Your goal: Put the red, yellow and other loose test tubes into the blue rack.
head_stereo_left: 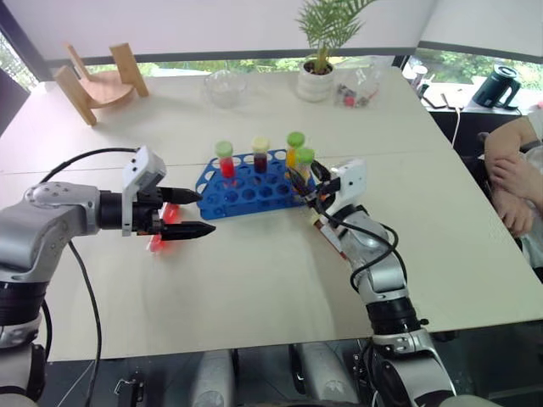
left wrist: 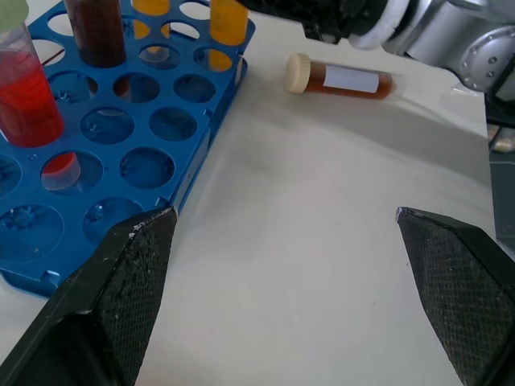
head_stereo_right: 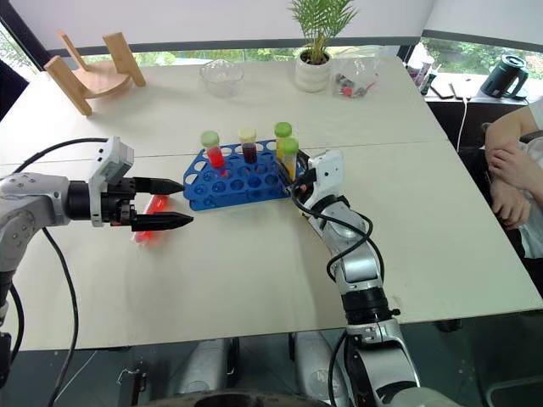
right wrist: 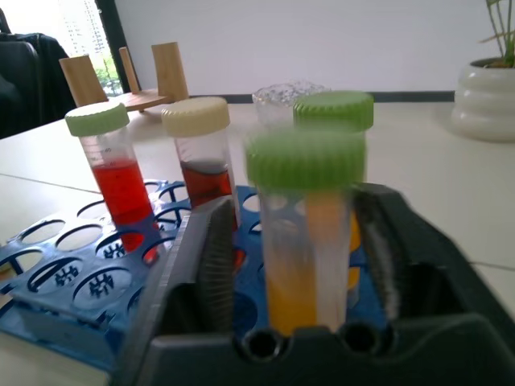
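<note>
Head views: the blue rack (head_stereo_left: 253, 184) stands on the pale desk (head_stereo_left: 271, 280) near its middle. Four capped tubes stand upright in it: a red tube (head_stereo_left: 226, 160) with a green cap, a dark tube (head_stereo_left: 260, 155) with a cream cap, and two yellow tubes (head_stereo_left: 295, 149) with green caps at the rack's right end. The right gripper (head_stereo_left: 307, 188) sits at that right end, beside the nearer yellow tube. The left gripper (head_stereo_left: 188, 213) hovers left of the rack, its jaws wide apart and empty. A loose red tube (head_stereo_right: 149, 216) lies on the desk beneath it. At the far edge stand a potted plant (head_stereo_left: 319, 51), a glass bowl (head_stereo_left: 226, 87) and a wooden stand (head_stereo_left: 100, 83). A person's arm (head_stereo_left: 512, 178) shows at the right edge.

Left wrist view: the jaws stand far apart over bare desk, holding nothing. A loose brown tube (left wrist: 338, 78) with a cream cap lies on its side beside the rack's right edge.

Right wrist view: the jaws stand on either side of the nearer yellow tube (right wrist: 307, 233), which is upright in the rack; gaps show between tube and both fingers, so the jaws are apart, not clamped.
</note>
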Motion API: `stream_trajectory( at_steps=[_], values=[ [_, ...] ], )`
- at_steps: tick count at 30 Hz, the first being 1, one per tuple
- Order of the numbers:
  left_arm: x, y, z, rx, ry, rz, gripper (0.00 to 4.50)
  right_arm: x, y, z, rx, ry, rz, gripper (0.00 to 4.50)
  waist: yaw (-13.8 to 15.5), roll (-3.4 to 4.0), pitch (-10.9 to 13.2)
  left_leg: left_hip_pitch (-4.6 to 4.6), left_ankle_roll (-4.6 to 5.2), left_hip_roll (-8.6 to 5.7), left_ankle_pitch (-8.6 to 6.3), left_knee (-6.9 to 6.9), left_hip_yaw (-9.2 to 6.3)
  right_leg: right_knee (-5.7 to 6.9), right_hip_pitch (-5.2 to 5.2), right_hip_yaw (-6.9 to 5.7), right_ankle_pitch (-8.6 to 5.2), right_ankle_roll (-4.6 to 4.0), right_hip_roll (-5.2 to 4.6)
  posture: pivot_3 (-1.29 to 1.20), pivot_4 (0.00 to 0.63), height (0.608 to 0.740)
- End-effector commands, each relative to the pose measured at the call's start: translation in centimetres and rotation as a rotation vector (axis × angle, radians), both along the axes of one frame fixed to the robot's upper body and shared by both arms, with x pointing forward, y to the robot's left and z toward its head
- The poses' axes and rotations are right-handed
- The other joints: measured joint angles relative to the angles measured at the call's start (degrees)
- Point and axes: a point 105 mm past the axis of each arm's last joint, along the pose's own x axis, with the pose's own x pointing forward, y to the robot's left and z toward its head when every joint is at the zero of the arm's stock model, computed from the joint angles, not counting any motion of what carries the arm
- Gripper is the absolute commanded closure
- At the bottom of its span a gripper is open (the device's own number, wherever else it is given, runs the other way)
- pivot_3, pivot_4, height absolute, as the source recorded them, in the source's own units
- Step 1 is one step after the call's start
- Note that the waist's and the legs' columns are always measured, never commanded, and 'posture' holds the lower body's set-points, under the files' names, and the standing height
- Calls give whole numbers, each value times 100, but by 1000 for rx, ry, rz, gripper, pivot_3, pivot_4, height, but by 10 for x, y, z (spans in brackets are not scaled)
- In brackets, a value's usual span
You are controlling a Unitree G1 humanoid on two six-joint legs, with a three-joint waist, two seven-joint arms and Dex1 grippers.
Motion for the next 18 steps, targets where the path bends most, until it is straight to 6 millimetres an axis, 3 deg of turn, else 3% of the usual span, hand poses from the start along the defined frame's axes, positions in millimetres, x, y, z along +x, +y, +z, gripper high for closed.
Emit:
stream_trajectory(
  at_steps=[1, 7, 10, 13, 15, 18],
  values=[
    [1, -2, 8, -4, -55, -9, 0, -15, 15, 18, 36, -54, 62, 102, 2, 0, 0, 0, 0, 0, 0, 0, 0, 0, 0, 0, 0, 0, 0, 0, 150, 740],
    [1, -3, 6, -9, -60, -11, 0, -21, 11, 27, 9, -79, 62, 39, 8, 0, 0, 0, 0, 0, 0, 2, 1, 0, 1, 0, 0, 0, -1, 0, 150, 740],
    [-2, -4, 10, 18, -79, -44, 0, -24, -23, 54, -81, -114, 66, 39, 48, 1, 1, -1, 0, -3, 0, 2, 0, 0, 1, 0, 0, 0, -3, 0, 150, 740],
    [-4, -3, 13, 35, -91, -65, 0, -28, -41, 69, -138, -98, 91, 39, 107, 0, 1, -3, 0, -5, 0, 6, 1, -4, 4, 1, 0, 1, -5, 0, 150, 740],
    [-7, -4, 11, 78, -106, -91, 0, -32, -53, 65, -243, 10, 152, 39, 118, 0, 1, 1, 1, -3, 0, 3, 1, -4, 4, 0, -1, 0, -1, 0, 150, 740],
    [-14, -7, 7, 146, -128, -151, 0, -44, -61, 47, -418, 366, 296, 39, 129, 4, 3, 3, 2, -1, 0, 2, 3, -5, 5, 2, -1, -1, 1, 0, 150, 740]
  ],
)
